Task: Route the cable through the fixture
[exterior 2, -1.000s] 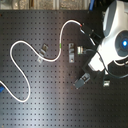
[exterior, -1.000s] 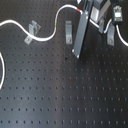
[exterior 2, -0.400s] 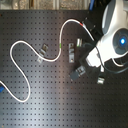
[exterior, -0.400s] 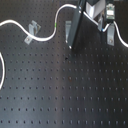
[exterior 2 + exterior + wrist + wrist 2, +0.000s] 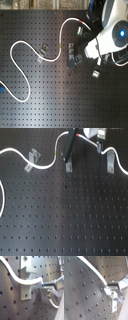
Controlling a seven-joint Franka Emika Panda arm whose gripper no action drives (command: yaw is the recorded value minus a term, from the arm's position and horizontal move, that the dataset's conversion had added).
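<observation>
The long thin white flexible cable (image 5: 42, 165) snakes across the black perforated metal surface (image 5: 65, 218), passing a small grey metal clip (image 5: 33, 159) on the first exterior view's left and rising toward the dark gripper (image 5: 68, 153) — a green band shows on it just short of there. In the first wrist view the cable (image 5: 25, 281) lies across a grey bracket-like clip (image 5: 27, 282) and runs in between the jaws, which are clenched on it. Another grey clip (image 5: 110, 164) stands at the first exterior view's right.
</observation>
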